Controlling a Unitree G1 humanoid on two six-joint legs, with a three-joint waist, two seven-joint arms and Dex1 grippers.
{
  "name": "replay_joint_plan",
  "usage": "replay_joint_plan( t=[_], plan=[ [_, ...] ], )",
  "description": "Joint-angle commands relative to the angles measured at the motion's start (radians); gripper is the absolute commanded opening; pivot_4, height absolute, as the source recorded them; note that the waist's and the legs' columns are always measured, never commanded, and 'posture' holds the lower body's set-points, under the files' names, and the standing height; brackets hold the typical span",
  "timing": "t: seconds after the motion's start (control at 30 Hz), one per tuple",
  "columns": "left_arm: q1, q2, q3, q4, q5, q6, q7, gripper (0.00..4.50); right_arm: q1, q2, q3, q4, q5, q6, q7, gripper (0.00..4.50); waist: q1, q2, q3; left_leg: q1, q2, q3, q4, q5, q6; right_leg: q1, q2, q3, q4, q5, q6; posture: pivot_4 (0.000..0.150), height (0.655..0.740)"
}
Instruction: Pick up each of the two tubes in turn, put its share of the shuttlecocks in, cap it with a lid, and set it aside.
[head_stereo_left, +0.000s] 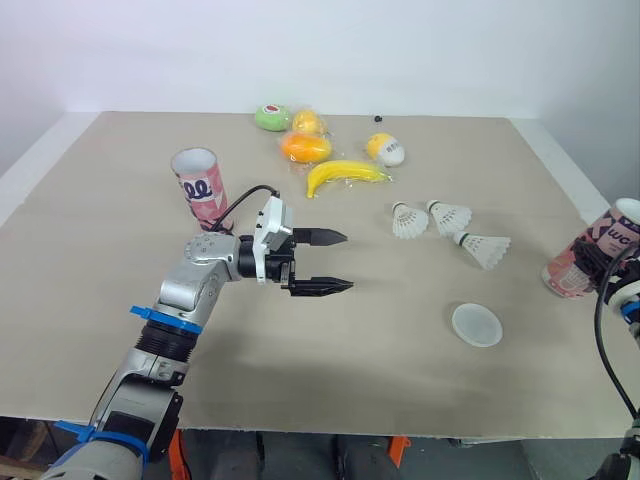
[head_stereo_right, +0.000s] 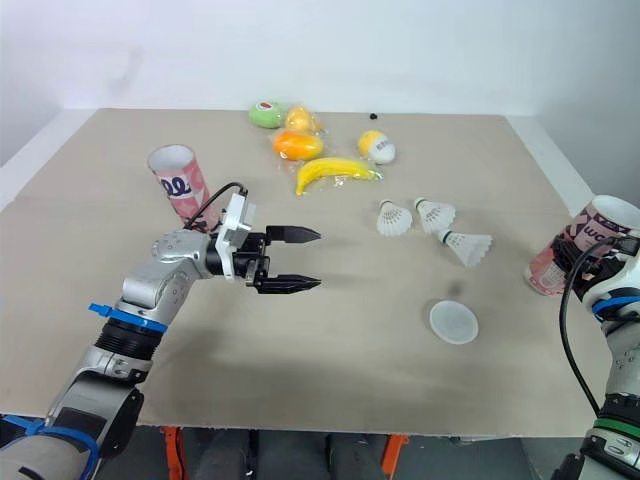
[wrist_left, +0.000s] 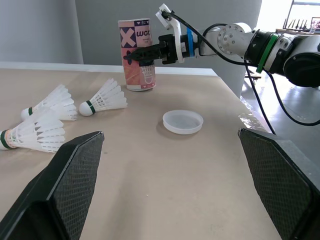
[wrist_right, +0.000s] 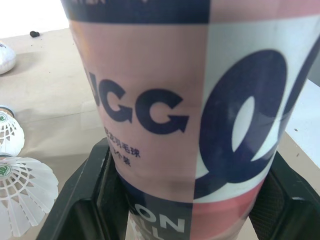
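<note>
My right hand (wrist_left: 134, 54) is opening around the upright tube (wrist_left: 137, 75) at the right edge of the bench (head_stereo_left: 330, 380), leaving it for filling, I'd judge. My left hand (head_stereo_left: 345, 262) hovers released mid-bench, facing the three shuttlecocks (head_stereo_left: 450, 214) and the lid (head_stereo_left: 477, 325).

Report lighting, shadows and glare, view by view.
Left eye view: soft even light, sheen on the wrapped banana. Left wrist view: bright window beyond the table, soft shadow around the lid. Right wrist view: even light on the tube in the right claw.
</note>
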Motion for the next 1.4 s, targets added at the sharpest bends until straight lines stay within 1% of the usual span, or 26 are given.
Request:
replay_joint_plan(
  t=[0.03,0.07,0.27,0.37,0.5,0.73,0.87,0.97,1.03,1.1,1.17,1.2,1.23,1.3,1.4],
  plan=[
    [-0.014,-0.007,0.032,-0.034,-0.023,0.012,0.021,4.50,0.021,-0.003,-0.016,-0.001,0.037,0.022,0.026,4.17,0.000,0.000,0.000,0.000,0.000,0.000,0.000,0.000,0.000,0.000,0.000,0.000,0.000,0.000,0.000,0.150,0.7400],
    [-0.016,-0.009,0.035,-0.036,-0.028,0.017,0.026,4.50,0.027,-0.005,-0.013,-0.011,0.037,0.024,0.028,4.37,0.000,0.000,0.000,0.001,0.000,0.000,0.000,0.000,0.000,0.001,0.000,0.000,0.000,0.000,0.000,0.150,0.7400],
    [-0.023,-0.053,0.064,-0.039,-0.050,-0.008,0.066,4.50,0.070,-0.019,0.005,-0.029,0.033,0.064,0.041,4.37,0.001,0.000,0.000,0.002,-0.001,0.000,0.000,0.000,0.000,0.002,0.000,0.001,0.000,-0.001,0.001,0.150,0.7400],
    [-0.030,-0.080,0.084,-0.056,-0.091,0.020,0.076,4.50,0.102,-0.026,0.012,-0.059,0.029,0.077,0.054,4.37,0.001,0.000,0.000,0.002,-0.001,0.000,0.000,0.000,0.000,0.002,0.000,0.001,0.000,-0.001,0.001,0.150,0.7400],
    [-0.044,-0.087,0.095,-0.083,-0.146,0.084,0.076,4.50,0.149,-0.037,0.033,-0.099,0.017,0.100,0.070,4.37,0.001,0.000,0.000,0.002,-0.001,0.000,-0.001,0.000,0.000,0.002,0.000,0.001,0.000,-0.001,0.001,0.150,0.7400],
    [-0.062,-0.091,0.111,-0.115,-0.191,0.150,0.094,4.50,0.210,-0.048,0.039,-0.124,0.014,0.118,0.095,4.37,0.001,0.000,0.000,0.003,-0.001,0.000,-0.001,0.000,0.000,0.004,0.000,0.001,0.000,-0.001,0.002,0.150,0.7400],
    [-0.070,-0.089,0.113,-0.125,-0.198,0.163,0.094,4.50,0.307,-0.065,0.031,-0.172,0.029,0.145,0.166,4.37,0.001,0.000,0.000,0.004,-0.002,-0.001,-0.001,0.000,0.000,0.004,-0.001,0.002,0.000,-0.002,0.002,0.150,0.7400],
    [-0.066,-0.075,0.113,-0.129,-0.192,0.166,0.090,4.50,0.410,-0.082,-0.002,-0.209,0.030,0.159,0.210,4.37,0.002,0.000,0.000,0.004,-0.003,-0.002,-0.001,0.000,0.000,0.006,-0.001,0.002,-0.001,-0.003,0.002,0.150,0.7400],
    [-0.050,-0.048,0.114,-0.142,-0.188,0.178,0.089,4.50,0.479,-0.077,-0.057,-0.290,0.084,0.180,0.257,4.37,0.003,0.000,0.000,0.004,-0.005,-0.003,-0.001,0.000,0.000,0.008,-0.001,0.002,-0.001,-0.004,0.003,0.150,0.7400],
    [-0.017,-0.015,0.110,-0.159,-0.173,0.180,0.091,4.50,0.535,-0.058,-0.089,-0.437,0.161,0.199,0.308,4.37,0.002,0.000,0.000,0.004,-0.005,-0.004,-0.002,0.000,0.000,0.008,-0.001,0.002,-0.002,-0.005,0.003,0.150,0.7400],
    [0.031,0.012,0.116,-0.185,-0.164,0.189,0.124,4.50,0.581,-0.045,-0.087,-0.598,0.224,0.217,0.341,4.37,-0.009,0.002,-0.001,0.005,-0.006,-0.004,-0.002,-0.001,0.001,0.009,-0.001,0.004,-0.002,-0.005,0.003,0.150,0.7400],
    [0.073,0.025,0.134,-0.205,-0.149,0.186,0.170,4.50,0.583,-0.043,-0.062,-0.694,0.257,0.225,0.343,4.37,-0.021,0.001,0.000,0.006,-0.006,-0.003,-0.002,-0.001,0.001,0.009,-0.001,0.005,-0.002,-0.005,0.003,0.150,0.7400],
    [0.109,0.037,0.157,-0.227,-0.148,0.198,0.213,4.50,0.570,-0.042,-0.038,-0.771,0.290,0.239,0.334,4.37,-0.021,0.001,0.000,0.007,-0.006,-0.003,-0.002,-0.001,0.001,0.010,-0.001,0.005,-0.002,-0.004,0.004,0.150,0.7400],
    [0.176,0.063,0.199,-0.274,-0.154,0.227,0.275,4.50,0.504,-0.030,0.031,-0.868,0.344,0.264,0.297,4.37,-0.027,0.000,0.000,0.008,-0.006,-0.003,-0.001,-0.001,0.001,0.011,-0.001,0.006,-0.002,-0.004,0.004,0.150,0.7400],
    [0.267,0.095,0.247,-0.340,-0.162,0.259,0.352,4.50,0.385,-0.007,0.173,-0.920,0.357,0.279,0.259,4.37,-0.036,-0.003,0.002,0.010,-0.006,-0.004,-0.002,-0.001,0.001,0.011,0.000,0.008,-0.002,-0.003,0.001,0.150,0.7400]
  ],
)
